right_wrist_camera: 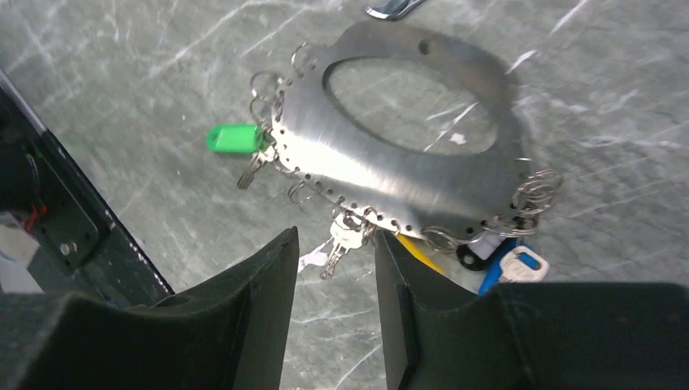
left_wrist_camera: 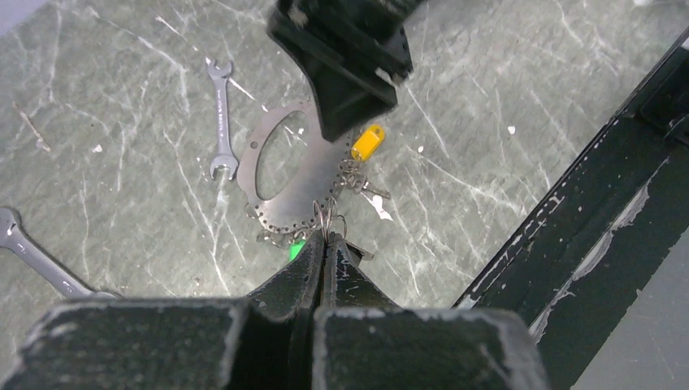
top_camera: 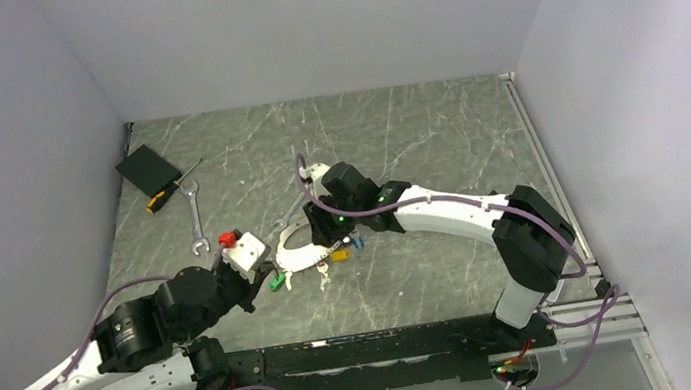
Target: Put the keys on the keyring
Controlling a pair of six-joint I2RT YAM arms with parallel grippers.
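Lying at the left jaws' tips, the keyring [left_wrist_camera: 315, 195] seems pinched.

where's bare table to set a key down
Bare marble tabletop lies between the white right arm and the right-side metal rail, and along the back wall beyond the right hand. Crowded: the centre, where the left hand meets it at the silver perforated keyring plate, and the far-left corner with black square pad, yellow-handled screwdriver, silver spanner.
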